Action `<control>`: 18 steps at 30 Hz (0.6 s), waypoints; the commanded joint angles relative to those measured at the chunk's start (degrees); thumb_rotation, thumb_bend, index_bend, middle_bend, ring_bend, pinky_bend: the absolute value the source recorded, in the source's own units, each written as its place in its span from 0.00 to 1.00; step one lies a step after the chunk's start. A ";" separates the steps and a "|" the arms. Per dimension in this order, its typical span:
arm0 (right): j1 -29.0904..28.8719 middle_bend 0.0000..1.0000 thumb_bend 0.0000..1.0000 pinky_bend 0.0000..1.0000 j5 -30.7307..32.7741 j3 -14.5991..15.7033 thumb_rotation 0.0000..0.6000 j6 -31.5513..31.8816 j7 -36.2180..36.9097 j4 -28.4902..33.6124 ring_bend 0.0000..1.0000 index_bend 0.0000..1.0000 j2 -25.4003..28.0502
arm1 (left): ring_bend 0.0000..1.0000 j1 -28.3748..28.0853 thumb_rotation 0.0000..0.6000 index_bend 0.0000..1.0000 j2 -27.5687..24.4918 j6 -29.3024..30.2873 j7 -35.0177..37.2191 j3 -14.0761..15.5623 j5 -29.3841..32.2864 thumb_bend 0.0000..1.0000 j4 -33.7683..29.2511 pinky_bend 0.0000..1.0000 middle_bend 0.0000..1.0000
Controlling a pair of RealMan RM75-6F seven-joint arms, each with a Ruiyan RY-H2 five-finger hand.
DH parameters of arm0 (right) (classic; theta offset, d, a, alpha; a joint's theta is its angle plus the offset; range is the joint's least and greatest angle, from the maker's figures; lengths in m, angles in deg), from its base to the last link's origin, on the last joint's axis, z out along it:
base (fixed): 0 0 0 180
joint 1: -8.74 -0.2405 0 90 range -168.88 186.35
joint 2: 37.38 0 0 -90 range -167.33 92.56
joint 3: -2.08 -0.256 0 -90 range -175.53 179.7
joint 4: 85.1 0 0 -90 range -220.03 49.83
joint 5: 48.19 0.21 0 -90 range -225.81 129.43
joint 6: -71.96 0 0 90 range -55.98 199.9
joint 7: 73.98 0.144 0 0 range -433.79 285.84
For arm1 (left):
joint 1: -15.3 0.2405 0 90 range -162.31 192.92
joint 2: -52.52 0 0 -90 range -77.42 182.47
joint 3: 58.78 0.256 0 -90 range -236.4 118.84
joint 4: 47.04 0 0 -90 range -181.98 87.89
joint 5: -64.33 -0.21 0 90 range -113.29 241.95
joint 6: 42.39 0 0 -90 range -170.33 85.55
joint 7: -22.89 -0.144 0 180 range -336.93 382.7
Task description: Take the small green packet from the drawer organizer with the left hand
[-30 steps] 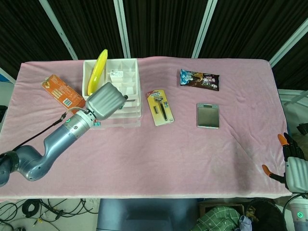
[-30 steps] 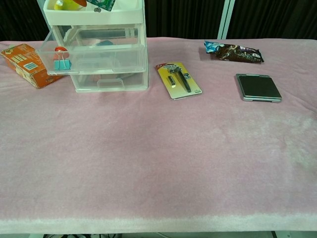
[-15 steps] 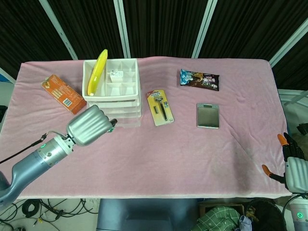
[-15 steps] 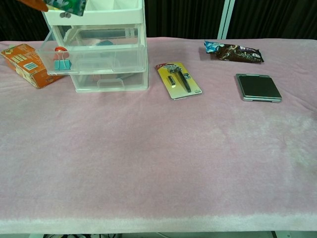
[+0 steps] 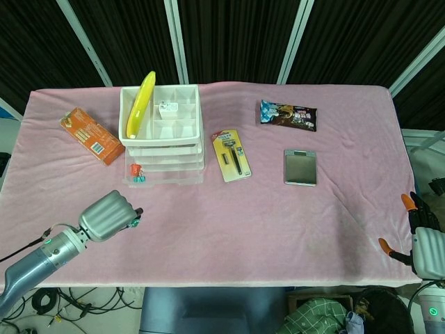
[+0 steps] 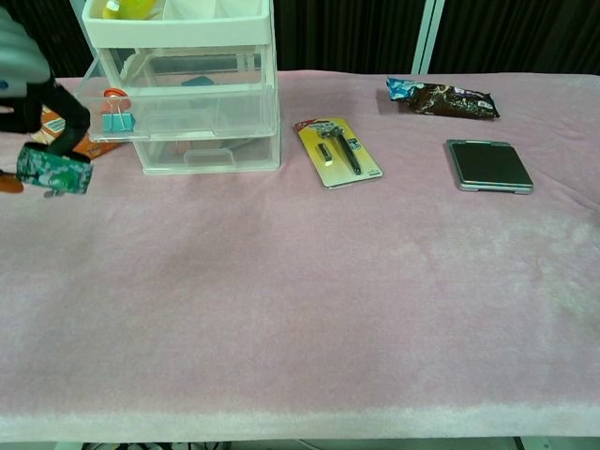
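Observation:
My left hand [image 5: 106, 216] hovers over the near left of the table, well in front of the white drawer organizer [image 5: 164, 142]. It holds the small green packet [image 6: 54, 172], which hangs from its dark fingers [image 6: 66, 120] in the chest view at the left edge. In the head view the packet is mostly hidden behind the hand. The organizer [image 6: 184, 94] has its upper clear drawer pulled out, with a binder clip [image 6: 116, 113] inside. My right hand [image 5: 425, 243] shows only at the lower right corner beside the table, and its fingers are spread wide open and empty.
A banana [image 5: 141, 104] lies in the organizer's top tray. An orange box [image 5: 91, 136] sits left of the organizer. A razor pack [image 5: 231, 155], a grey scale [image 5: 300, 168] and a dark snack bag [image 5: 288, 115] lie to the right on the pink cloth [image 5: 250, 223].
My left hand has drawn back from the organizer toward the near left of the table, carrying the green packet down and away from the top tray. The right hand has not moved.

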 commanded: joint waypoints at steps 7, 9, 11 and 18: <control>0.02 0.00 0.13 0.12 0.01 -0.02 1.00 0.03 0.10 0.01 0.00 0.00 0.03 | 1.00 3.41 1.00 0.56 12.55 -3.48 -3.75 0.44 4.23 0.19 10.07 1.00 1.00; 0.03 0.00 0.13 0.12 0.04 -0.05 1.00 0.04 0.15 0.00 0.00 0.00 0.05 | 1.00 3.76 1.00 0.56 13.87 -3.76 -4.41 0.49 4.78 0.19 10.92 1.00 1.00; 0.03 0.00 0.13 0.12 0.06 -0.06 1.00 0.03 0.20 -0.02 0.00 0.00 0.07 | 1.00 4.26 1.00 0.56 15.67 -4.04 -5.20 0.57 5.49 0.19 12.10 1.00 1.00; 0.04 0.00 0.13 0.12 -0.10 -0.05 1.00 0.12 0.24 -0.09 0.00 0.00 0.05 | 1.00 5.66 1.00 0.54 19.69 -3.97 -6.90 -0.16 8.10 0.19 15.48 1.00 1.00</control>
